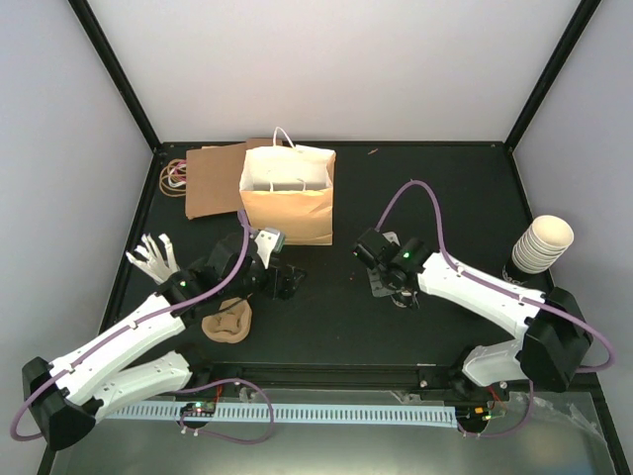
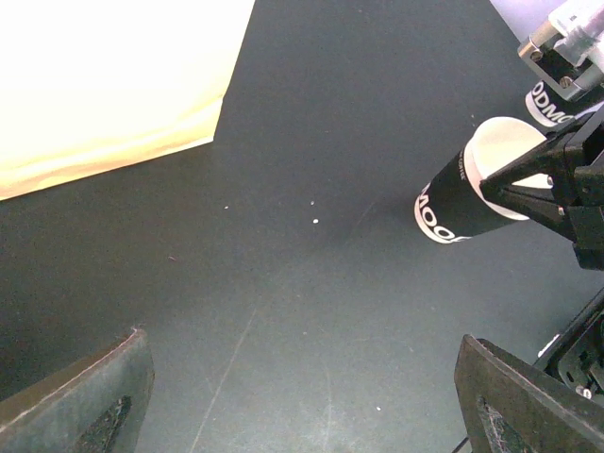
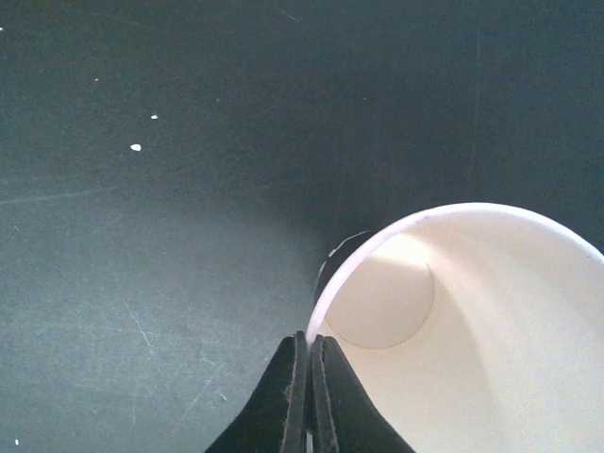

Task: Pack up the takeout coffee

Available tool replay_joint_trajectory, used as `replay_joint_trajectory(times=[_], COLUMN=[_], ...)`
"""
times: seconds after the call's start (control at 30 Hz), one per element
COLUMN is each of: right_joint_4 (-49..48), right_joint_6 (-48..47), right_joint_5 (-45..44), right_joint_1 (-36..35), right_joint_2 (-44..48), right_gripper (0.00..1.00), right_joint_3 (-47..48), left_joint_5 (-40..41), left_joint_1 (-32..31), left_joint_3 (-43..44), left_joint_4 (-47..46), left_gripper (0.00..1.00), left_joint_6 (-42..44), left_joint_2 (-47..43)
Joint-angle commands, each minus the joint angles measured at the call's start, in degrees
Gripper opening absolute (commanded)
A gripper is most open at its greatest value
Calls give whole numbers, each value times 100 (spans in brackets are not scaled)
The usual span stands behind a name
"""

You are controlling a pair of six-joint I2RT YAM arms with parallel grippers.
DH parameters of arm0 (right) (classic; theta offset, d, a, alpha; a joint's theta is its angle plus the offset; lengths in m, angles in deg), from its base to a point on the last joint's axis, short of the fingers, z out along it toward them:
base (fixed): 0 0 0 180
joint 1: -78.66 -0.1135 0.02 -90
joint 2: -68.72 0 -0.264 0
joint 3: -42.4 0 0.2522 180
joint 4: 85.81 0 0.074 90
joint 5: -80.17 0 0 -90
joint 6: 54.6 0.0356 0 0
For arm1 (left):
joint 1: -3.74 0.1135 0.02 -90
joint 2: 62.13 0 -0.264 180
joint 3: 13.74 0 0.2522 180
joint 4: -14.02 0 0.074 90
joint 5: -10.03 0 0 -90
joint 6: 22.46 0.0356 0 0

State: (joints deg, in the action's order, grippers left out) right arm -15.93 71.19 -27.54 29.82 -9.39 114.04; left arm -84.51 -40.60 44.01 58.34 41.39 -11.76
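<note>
From above, the right gripper (image 1: pixel 399 289) hangs over the middle of the black table (image 1: pixel 445 188), right of the upright tan paper bag (image 1: pixel 287 193) near the back edge. The left gripper (image 1: pixel 284 281) sits just in front of that bag.

In the left wrist view its own jaws are spread wide. The lidless black paper cup with white lettering (image 2: pixel 453 203) is off to its right.

In the right wrist view the fingertips (image 3: pixel 283 396) are pressed together on the cup's white rim. The mouth faces the camera, so the bag lies back-left of the cup.
</note>
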Motion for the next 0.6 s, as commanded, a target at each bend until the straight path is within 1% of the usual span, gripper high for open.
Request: replay_joint_trajectory(times=[0.0, 0.33, 0.57], right_joint_4=[178, 22, -400], right_joint_6=[205, -39, -309], right_joint_5=[-334, -106, -25], right_joint_1=[-64, -84, -206], right_joint_2=[79, 345, 315], right_gripper=[2, 1, 1], right_joint_3=[120, 206, 363], left_joint_5=[67, 90, 160], left_joint_1=[-14, -22, -14], left_joint_3=[40, 47, 97], left_joint_4=[-95, -104, -52], left_gripper=[90, 90, 90], left_joint_6=[-23, -21, 17], left_joint_2=[-13, -62, -109])
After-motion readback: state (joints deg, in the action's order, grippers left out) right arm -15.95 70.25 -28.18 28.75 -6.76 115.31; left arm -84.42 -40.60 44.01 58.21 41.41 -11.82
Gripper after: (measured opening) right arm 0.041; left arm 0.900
